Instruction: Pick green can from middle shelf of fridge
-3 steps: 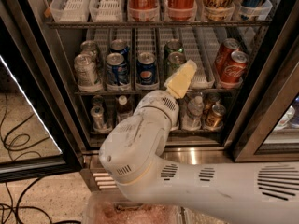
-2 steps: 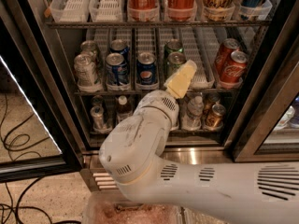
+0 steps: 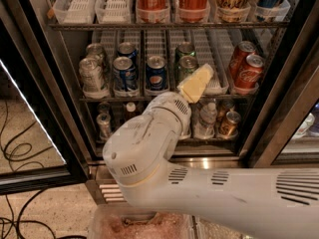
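The pick is hardly begun: the shiny pale-green soda can (image 3: pixel 184 66) stands untaken near the front edge of the middle wire-rack tabletop (image 3: pixel 207 46) in the black-framed fridge (image 3: pixel 279 83), with the cream claw (image 3: pixel 199 79) just before it, clenched or released I cannot tell.

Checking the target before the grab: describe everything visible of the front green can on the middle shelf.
The front green can is a shiny pale-green soda can with a silver top, upright in a white slotted lane of the middle shelf. A second green can stands right behind it, a blue Pepsi can in the next lane. The hand covers its lower right part; contact cannot be told.
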You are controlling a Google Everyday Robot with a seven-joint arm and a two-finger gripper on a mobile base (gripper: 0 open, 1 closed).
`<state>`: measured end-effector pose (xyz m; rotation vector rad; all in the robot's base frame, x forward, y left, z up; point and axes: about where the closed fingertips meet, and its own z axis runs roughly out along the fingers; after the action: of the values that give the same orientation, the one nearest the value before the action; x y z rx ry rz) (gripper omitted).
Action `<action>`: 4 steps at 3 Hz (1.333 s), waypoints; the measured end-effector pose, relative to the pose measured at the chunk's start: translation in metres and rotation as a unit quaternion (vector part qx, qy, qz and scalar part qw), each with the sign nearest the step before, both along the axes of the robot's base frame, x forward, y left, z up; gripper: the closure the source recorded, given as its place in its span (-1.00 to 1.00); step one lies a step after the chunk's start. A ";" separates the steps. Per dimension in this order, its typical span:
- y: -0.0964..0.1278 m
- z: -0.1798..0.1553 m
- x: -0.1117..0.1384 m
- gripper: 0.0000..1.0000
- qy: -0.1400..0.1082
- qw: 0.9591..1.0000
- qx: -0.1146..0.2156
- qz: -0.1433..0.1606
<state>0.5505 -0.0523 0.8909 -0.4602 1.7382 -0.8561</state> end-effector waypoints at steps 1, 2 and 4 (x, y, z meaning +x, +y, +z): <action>-0.014 0.001 0.005 -1.00 -0.001 0.996 0.072 -0.058; -0.024 0.012 0.004 -1.00 -0.014 0.992 0.094 -0.086; -0.026 0.012 0.004 -1.00 0.000 0.992 0.100 -0.079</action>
<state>0.5547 -0.0787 0.9031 -0.1919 1.8559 -0.7816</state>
